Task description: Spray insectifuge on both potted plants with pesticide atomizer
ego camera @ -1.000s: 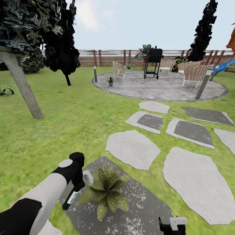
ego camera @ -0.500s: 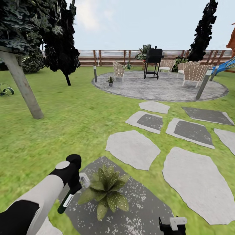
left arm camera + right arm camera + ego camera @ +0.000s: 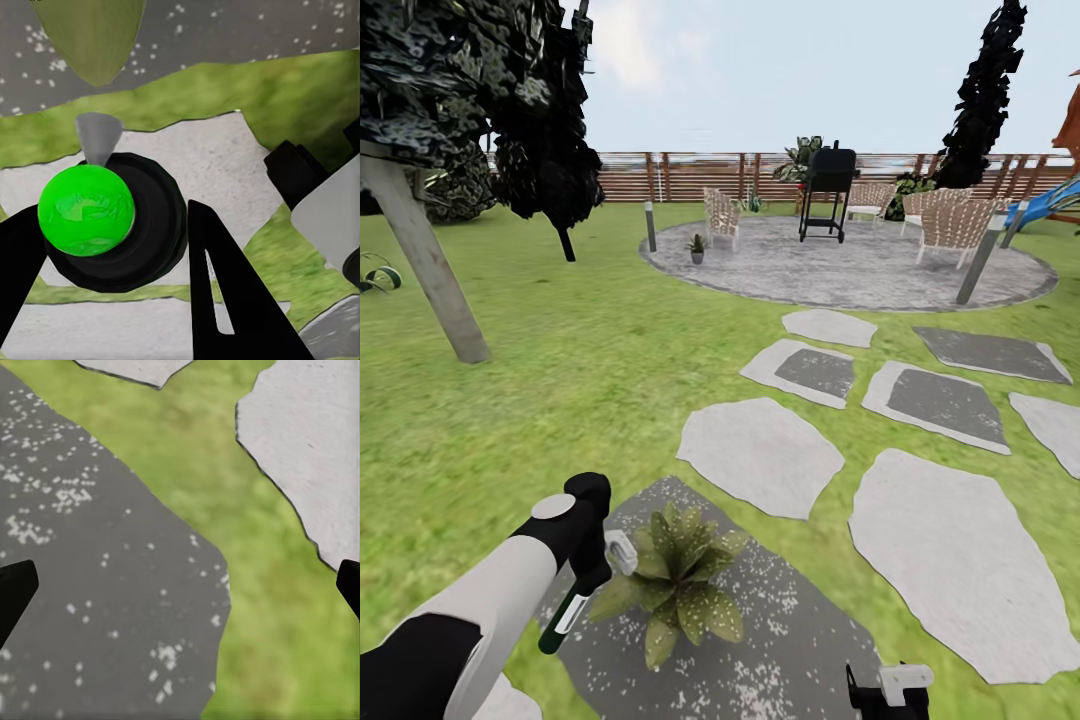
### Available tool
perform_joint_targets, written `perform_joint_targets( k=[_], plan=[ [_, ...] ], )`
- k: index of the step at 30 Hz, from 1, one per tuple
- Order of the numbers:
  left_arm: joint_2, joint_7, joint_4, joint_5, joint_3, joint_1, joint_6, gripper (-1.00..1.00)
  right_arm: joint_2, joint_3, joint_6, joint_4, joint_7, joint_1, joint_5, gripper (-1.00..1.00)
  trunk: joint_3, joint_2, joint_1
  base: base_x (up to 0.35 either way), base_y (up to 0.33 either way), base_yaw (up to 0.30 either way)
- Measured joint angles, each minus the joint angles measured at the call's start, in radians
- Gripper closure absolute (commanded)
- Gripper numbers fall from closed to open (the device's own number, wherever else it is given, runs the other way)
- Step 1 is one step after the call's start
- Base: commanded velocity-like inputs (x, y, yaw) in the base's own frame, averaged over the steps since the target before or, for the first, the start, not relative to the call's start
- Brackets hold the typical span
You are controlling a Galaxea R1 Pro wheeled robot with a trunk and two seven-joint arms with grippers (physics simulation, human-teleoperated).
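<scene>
In the head view my left gripper is shut on the pesticide atomizer, a slim dark green bottle with a white strip. Its pale trigger head sits right beside the leaves of the near potted plant. That plant stands on a dark stepping stone speckled white. In the left wrist view the bottle appears end-on as a green ball in a black ring between black fingers. The second potted plant stands far off on the patio's edge. My right gripper hangs open over the speckled stone.
Pale stepping stones lead across the lawn to the round patio with a black grill, wicker chairs and grey bollard lamps. A leaning tree trunk stands to the left. A brown fence closes the back.
My left gripper with the atomizer has dropped slightly down and to the left beside the near plant. The whole view has shifted a little, so the camera moved.
</scene>
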Motion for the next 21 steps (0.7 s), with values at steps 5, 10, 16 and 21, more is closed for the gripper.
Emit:
perform_joint_targets(
  k=[5, 10, 16, 21],
  plan=[
    [-0.002, 0.000, 0.000, 0.000, -0.001, 0.000, 0.000, 1.00, 0.000, 0.000, 0.000, 0.000, 0.000, 0.000, 0.000, -1.00, 0.000, 0.000, 0.000, 0.000, -0.001, 0.161],
    [-0.003, 0.002, 0.001, 0.001, -0.002, 0.000, 0.000, 1.00, 0.000, 0.000, 0.000, 0.000, -0.001, 0.000, 0.000, -1.00, 0.000, 0.000, 0.000, 0.000, -0.177, 0.073],
    [-0.002, 0.003, 0.002, 0.001, -0.005, 0.000, 0.000, 1.00, 0.000, 0.000, 0.000, 0.000, -0.001, 0.000, 0.000, -1.00, 0.000, 0.000, 0.000, -0.096, -0.242, 0.002],
    [0.001, 0.003, 0.003, 0.000, -0.003, 0.000, 0.000, 1.00, 0.000, 0.000, 0.000, 0.000, -0.001, 0.000, 0.000, -1.00, 0.000, 0.000, 0.000, -0.109, -0.032, 0.109]
  ],
)
